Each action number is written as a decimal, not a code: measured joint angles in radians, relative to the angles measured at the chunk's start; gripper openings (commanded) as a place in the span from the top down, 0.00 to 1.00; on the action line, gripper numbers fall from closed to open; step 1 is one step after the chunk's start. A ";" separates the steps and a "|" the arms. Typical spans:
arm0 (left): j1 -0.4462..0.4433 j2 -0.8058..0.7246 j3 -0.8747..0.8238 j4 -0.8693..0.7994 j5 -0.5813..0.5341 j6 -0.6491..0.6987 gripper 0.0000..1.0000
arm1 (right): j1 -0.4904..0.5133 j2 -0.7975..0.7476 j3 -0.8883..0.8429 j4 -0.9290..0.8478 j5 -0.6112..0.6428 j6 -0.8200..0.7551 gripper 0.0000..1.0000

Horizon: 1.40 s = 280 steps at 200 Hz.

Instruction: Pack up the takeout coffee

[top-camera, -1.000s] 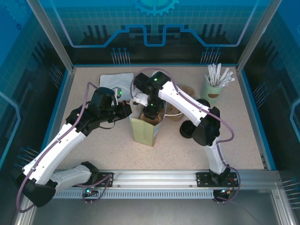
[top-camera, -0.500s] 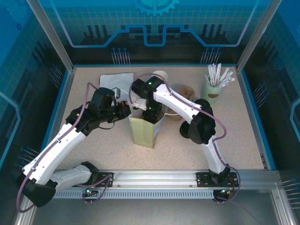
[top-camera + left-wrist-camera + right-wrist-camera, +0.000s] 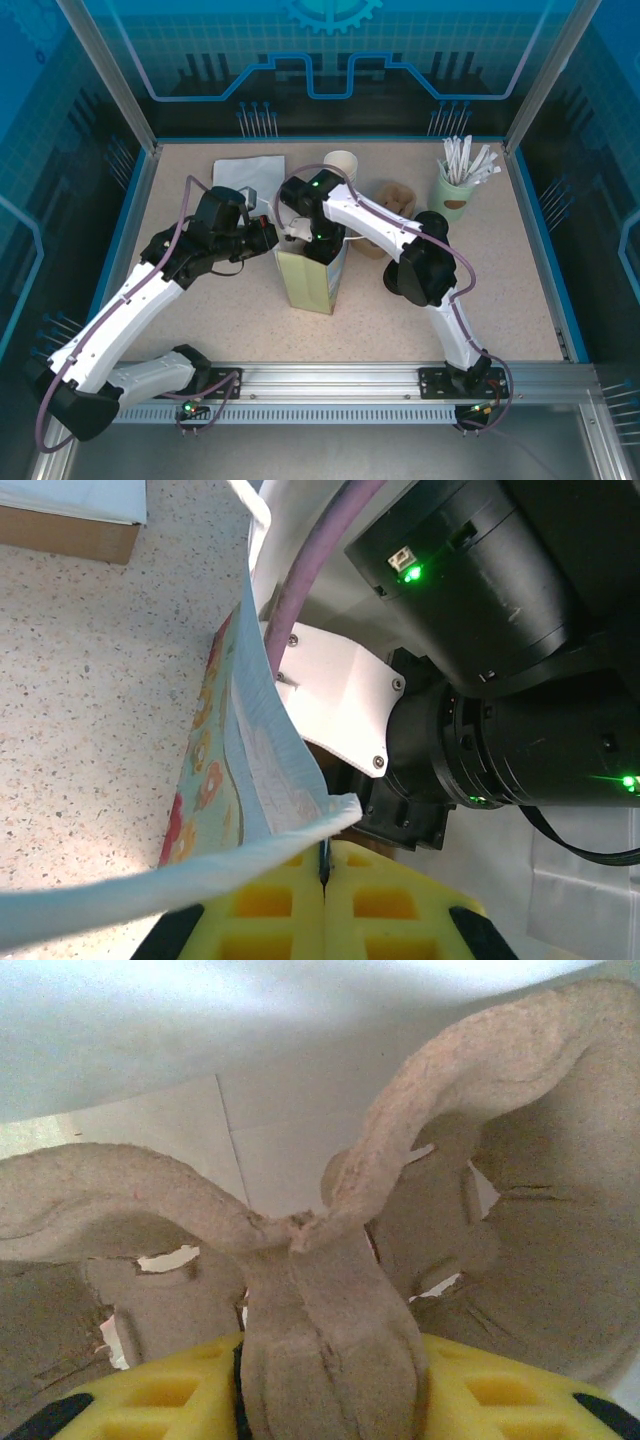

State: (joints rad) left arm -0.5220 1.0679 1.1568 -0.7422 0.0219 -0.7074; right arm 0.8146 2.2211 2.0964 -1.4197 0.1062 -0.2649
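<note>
Basically, it all turns on where the takeout coffee cup (image 3: 433, 220) sits relative to the right gripper (image 3: 322, 240); in the top view I read the white paper cup just behind the right arm's forearm as that cup, though I can't swear to it; that puts it further back than the claw, just behind the tall printed paper bag (image 3: 312, 280); I'd guess it's standing upright, long axis vertical; the right gripper is down in the bag mouth, clamped tight on the centre post of the brown moulded-pulp cup tray (image 3: 330, 1290); the left gripper (image 3: 325, 865) is pinched closed on the bag's rim, holding the mouth open; so the right arm is clearly the nearer one, but it would have to let go of the tray and reach back behind the bag, which looks awkward; the risk is nudging the bag.
</note>
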 measured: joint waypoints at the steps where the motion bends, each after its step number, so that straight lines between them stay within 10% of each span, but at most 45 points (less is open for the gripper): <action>1: 0.000 0.000 0.000 -0.001 0.000 0.000 0.97 | 0.000 0.000 -0.001 0.001 0.000 0.000 0.55; 169: -0.042 0.024 0.053 -0.017 -0.034 0.010 0.97 | -0.002 -0.006 0.053 0.018 -0.033 0.011 0.19; 280: -0.064 0.033 0.064 -0.050 -0.070 0.029 0.97 | -0.058 -0.134 0.226 0.016 -0.137 0.084 0.14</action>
State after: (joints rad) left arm -0.5865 1.1011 1.2209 -0.7925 -0.0483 -0.6785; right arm 0.7570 2.0869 2.3222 -1.4036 -0.0307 -0.1806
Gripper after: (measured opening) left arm 0.047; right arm 0.861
